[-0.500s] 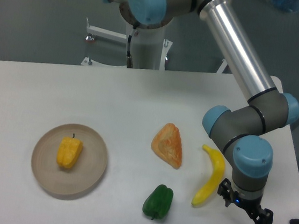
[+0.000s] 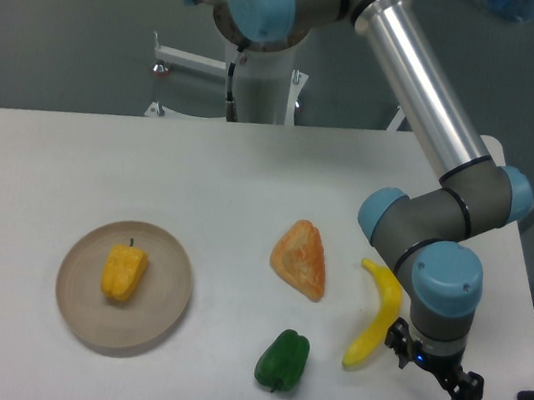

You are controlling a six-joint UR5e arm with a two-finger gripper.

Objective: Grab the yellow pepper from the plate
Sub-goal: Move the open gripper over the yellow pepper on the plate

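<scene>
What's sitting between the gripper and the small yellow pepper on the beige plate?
The gripper is far right; the yellow pepper lies on the round beige plate at left. Between them lie a curved yellow banana and a green pepper.

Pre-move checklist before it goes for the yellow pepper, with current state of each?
1. Target located: small blocky yellow-orange bell pepper lies on the round beige plate. Ok.
2. Top access to the pepper: nothing over or against it. Ok.
3. Gripper placement: hanging at the table's front right, beside the long curved yellow banana, far from the plate. Not ok.
4. Fingers open or shut: wide open. Ok.
5. Gripper empty: nothing visibly held. Ok.
6. Path leftward: triangular orange lumpy piece and small green pepper lie between gripper and plate; clearance height cannot tell.
</scene>
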